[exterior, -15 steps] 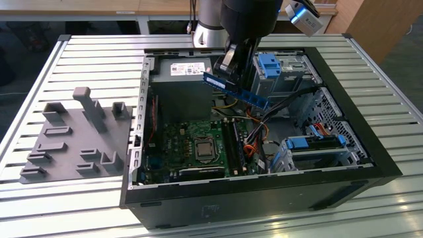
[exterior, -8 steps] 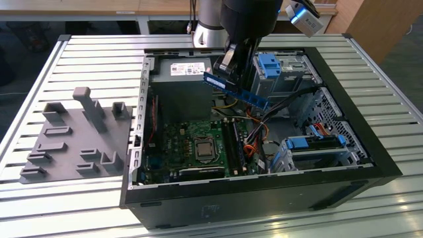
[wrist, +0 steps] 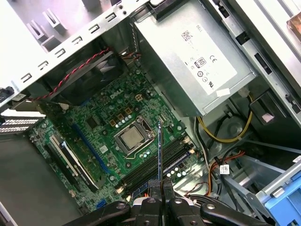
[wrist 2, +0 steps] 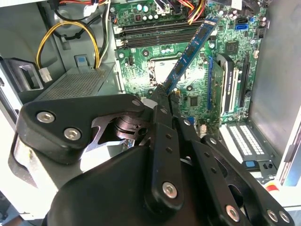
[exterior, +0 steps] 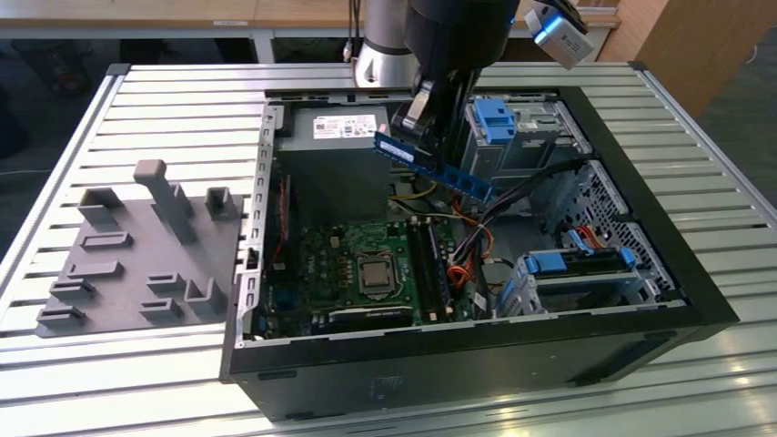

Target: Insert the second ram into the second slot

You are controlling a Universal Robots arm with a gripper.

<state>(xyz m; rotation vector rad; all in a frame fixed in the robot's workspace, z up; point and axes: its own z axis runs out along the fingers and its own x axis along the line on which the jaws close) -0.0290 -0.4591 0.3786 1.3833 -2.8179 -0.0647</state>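
My gripper (exterior: 417, 116) clenched the middle of the second ram (exterior: 432, 165), probably to keep its edge free, above the motherboard (exterior: 318, 264); in the exterior view the memory slots (exterior: 428, 259) lay at its six o'clock.

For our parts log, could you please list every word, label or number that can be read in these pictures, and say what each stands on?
No text can be quoted reliably.
On the power supply label: printed lines and marks, too small to read.
On the motherboard: white lettering, too small to read.
On the second ram, gripped by the end effector: no print can be made out.
On the cable tag: too small to read.
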